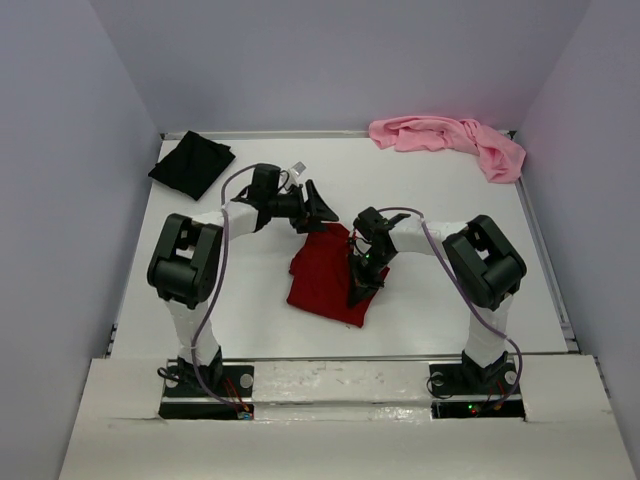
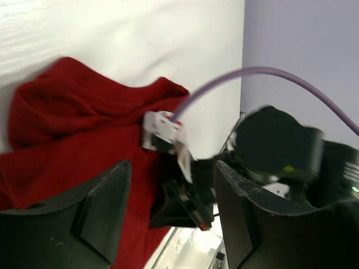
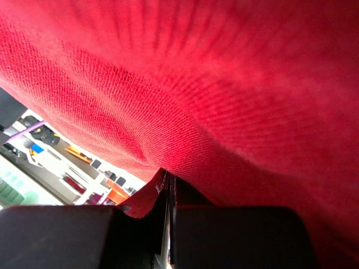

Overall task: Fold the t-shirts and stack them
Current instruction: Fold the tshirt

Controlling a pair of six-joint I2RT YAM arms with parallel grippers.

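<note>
A white desk (image 1: 450, 200) filled the middle of the frame; pale lilac walls (image 1: 340, 60) closed in its top, left and right sides.

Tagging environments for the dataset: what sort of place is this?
Probably a lab test cell: white table boxed in by plain walls, left arm and right arm bolted at its near edge, with a red t-shirt, black t-shirt and pink t-shirt on it.
</note>
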